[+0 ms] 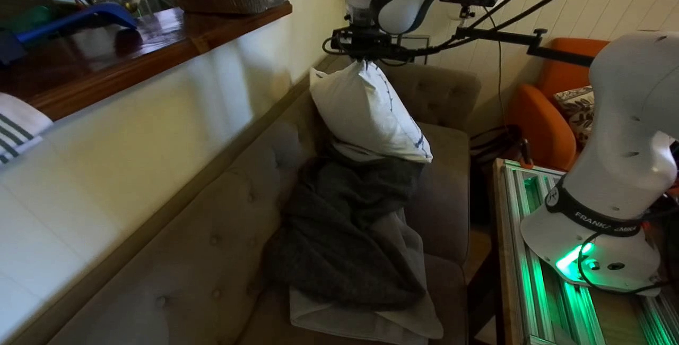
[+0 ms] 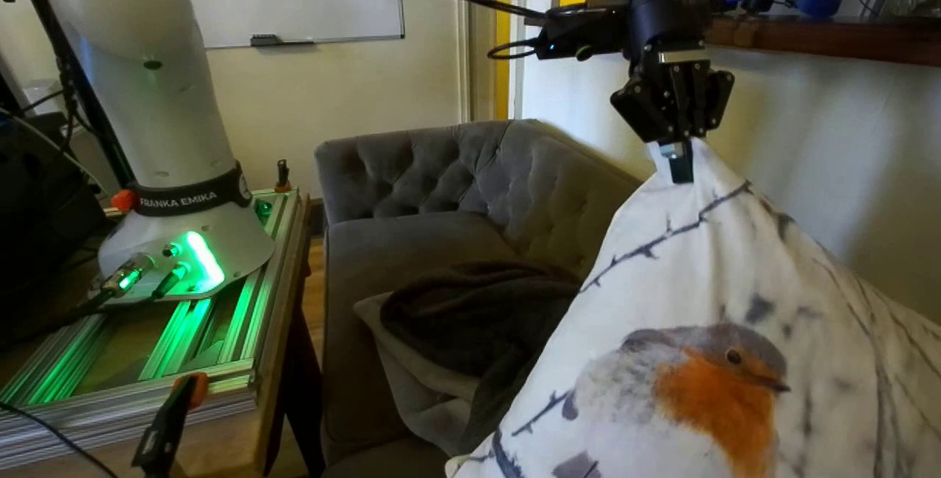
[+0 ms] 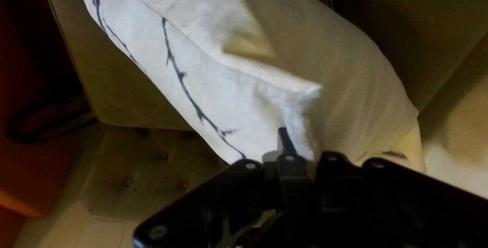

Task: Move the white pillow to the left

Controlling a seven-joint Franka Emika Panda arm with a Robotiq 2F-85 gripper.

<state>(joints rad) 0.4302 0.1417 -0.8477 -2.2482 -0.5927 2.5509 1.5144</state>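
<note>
- hold: my fingers are pinched on a gathered top corner of the white pillow; cloth peaks up between them.
- location: pillow is just beside the dark blanket, at one end of it and rising above it. its lower edge seems to meet that end in an exterior view; whether weight rests below, i cannot tell.
- step in hand (judged): the carry. lift first, until the lower edge would pass over the dark blanket's folds, then traverse slowly; one corner is a small hold, a jerk could slip it.
- direction: taking left as my own, the path likely runs across the dark blanket. passing low might drag it along.
- release: lower until the weight is borne, then part the fingers and rise.
- appearance: plump, tilted, drawn to a point at the held corner. one face has a dark twig print and a bird print, grey head, orange breast; the opposite face looks mostly plain in the wrist view.
</note>
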